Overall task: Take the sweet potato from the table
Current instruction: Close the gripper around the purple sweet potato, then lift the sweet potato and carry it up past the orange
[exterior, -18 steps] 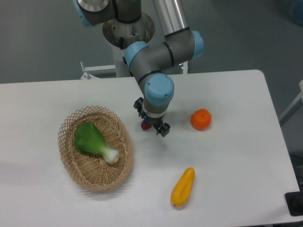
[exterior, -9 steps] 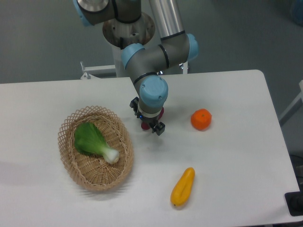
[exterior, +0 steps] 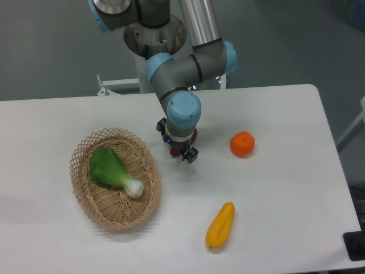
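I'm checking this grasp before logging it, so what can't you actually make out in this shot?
- Sweet potato: mostly hidden under the wrist in the fixed camera; only maroon slivers show.
- Hand: finger positions masked by the wrist, so grip cannot be confirmed.
- Table: front and left edges cut off by the frame.

Arm is reaching down from the rear mount, wrist pointing straight down, gripper (exterior: 179, 149) sitting low over the table, fingers closing on a dark maroon piece.
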Tool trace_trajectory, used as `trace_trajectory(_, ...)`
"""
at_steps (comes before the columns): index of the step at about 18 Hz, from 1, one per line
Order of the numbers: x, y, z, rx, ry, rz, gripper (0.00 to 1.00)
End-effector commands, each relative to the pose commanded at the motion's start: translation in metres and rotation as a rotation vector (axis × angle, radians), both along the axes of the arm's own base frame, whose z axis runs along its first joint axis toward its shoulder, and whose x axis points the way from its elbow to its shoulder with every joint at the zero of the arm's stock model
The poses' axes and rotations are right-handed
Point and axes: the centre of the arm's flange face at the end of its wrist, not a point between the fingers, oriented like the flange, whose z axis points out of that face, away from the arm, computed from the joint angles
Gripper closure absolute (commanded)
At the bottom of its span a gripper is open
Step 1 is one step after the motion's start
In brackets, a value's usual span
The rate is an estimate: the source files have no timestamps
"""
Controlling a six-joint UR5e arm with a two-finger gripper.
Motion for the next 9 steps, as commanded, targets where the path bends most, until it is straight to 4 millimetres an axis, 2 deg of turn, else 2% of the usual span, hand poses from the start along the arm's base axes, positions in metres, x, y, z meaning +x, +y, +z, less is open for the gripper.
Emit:
trace_trajectory(2,-0.0004,0.0004,0.0006,0.001,0.001,0.0,0.19)
trace_trajectory(4,-0.0005,0.0004,-0.001,-0.001,-0.001,0.002,0.35)
trace_trajectory(9,-0.0018,0.0016,0.0007,0.001,0.003,0.008,0.85)
